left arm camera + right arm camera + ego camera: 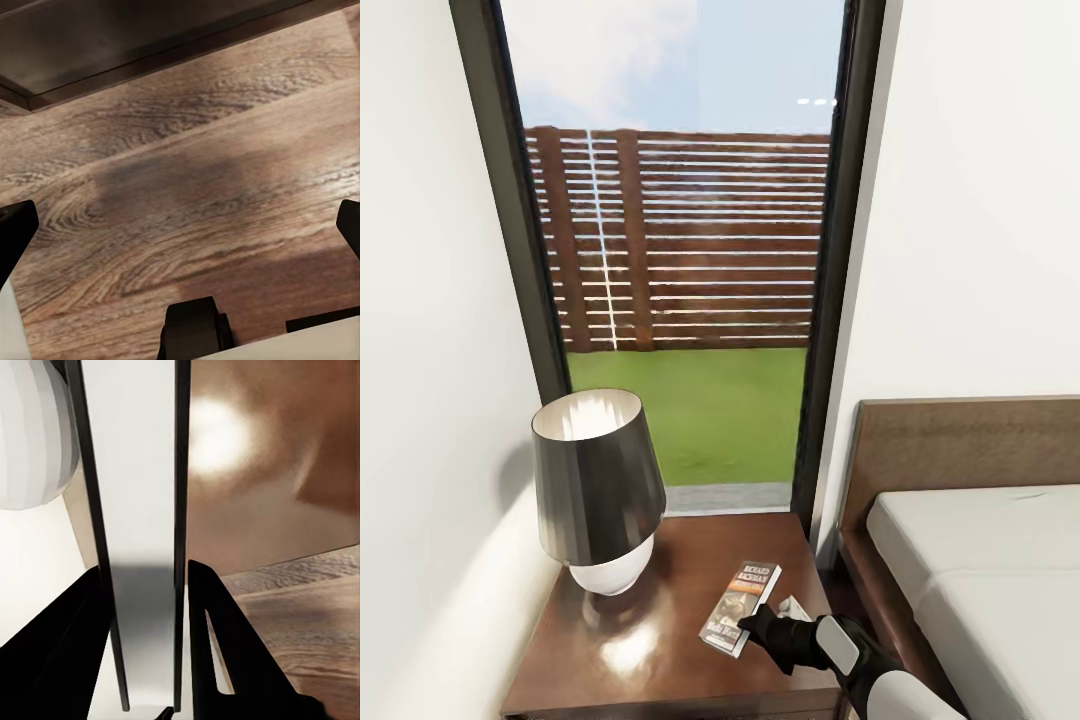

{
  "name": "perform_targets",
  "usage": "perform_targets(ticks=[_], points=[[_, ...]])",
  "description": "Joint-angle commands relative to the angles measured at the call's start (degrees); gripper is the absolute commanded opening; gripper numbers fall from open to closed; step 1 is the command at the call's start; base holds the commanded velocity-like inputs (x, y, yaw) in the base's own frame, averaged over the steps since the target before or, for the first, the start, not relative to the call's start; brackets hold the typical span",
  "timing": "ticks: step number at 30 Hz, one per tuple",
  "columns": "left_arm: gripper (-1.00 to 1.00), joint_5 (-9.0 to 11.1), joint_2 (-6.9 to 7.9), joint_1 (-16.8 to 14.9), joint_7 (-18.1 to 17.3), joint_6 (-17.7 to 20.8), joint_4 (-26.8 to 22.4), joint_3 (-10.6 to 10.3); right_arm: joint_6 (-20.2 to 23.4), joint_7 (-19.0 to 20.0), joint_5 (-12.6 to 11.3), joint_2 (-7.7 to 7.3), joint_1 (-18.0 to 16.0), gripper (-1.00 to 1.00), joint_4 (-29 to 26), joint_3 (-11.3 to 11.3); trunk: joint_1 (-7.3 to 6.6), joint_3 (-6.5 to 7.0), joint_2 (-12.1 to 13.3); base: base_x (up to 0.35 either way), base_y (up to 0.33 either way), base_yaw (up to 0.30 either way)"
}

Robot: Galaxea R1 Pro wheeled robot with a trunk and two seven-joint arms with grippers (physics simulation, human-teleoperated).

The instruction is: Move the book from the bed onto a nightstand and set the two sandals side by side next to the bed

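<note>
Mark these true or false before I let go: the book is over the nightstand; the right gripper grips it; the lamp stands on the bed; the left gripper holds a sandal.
1. The book lies over the nightstand: true.
2. The right gripper is closed on the book: true, its fingers flank the thin edge.
3. The lamp stands on the bed: false, it stands on the nightstand, beside the book.
4. The left gripper holds a sandal: false, it is open above the wood floor.

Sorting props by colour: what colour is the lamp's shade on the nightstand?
The lamp has a dark grey-black shade over a white base, clearest in the head view.
</note>
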Motion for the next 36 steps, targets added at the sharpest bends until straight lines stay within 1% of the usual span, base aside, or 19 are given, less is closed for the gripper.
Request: perform_targets(ticks=[1, 9, 20, 27, 36], points=[[1.00, 0.3, 0.04, 0.0, 0.3, -0.1, -0.1, -0.5, 0.4, -0.1, 0.0, 0.03, 0.0, -1.00, -0.1, -0.4, -0.01, -0.06, 0.0, 0.000, 0.000, 0.000], [1.00, 0.3, 0.04, 0.0, 0.3, -0.1, -0.1, -0.5, 0.7, -1.5, 0.0, 0.06, -0.3, -1.00, -0.1, -0.5, -0.01, -0.06, 0.0, 0.000, 0.000, 0.000], [1.00, 0.3, 0.04, 0.0, 0.3, -0.1, -0.1, -0.5, 1.6, -2.1, 0.0, 0.13, -0.5, -1.00, -0.1, -0.6, -0.01, -0.06, 0.0, 0.000, 0.000, 0.000], [1.00, 0.3, 0.04, 0.0, 0.3, -0.1, -0.1, -0.5, 1.8, -3.2, -0.1, 0.17, -0.6, -1.00, -0.1, -0.7, 1.53, -1.32, -2.8, 0.000, 0.000, 0.000], [1.00, 0.3, 0.02, 0.0, 0.3, -0.1, -0.1, -0.5, 2.0, -6.5, -0.2, 0.18, -1.3, -1.00, -0.1, -0.8, 1.53, -1.32, -2.8, 0.000, 0.000, 0.000]])
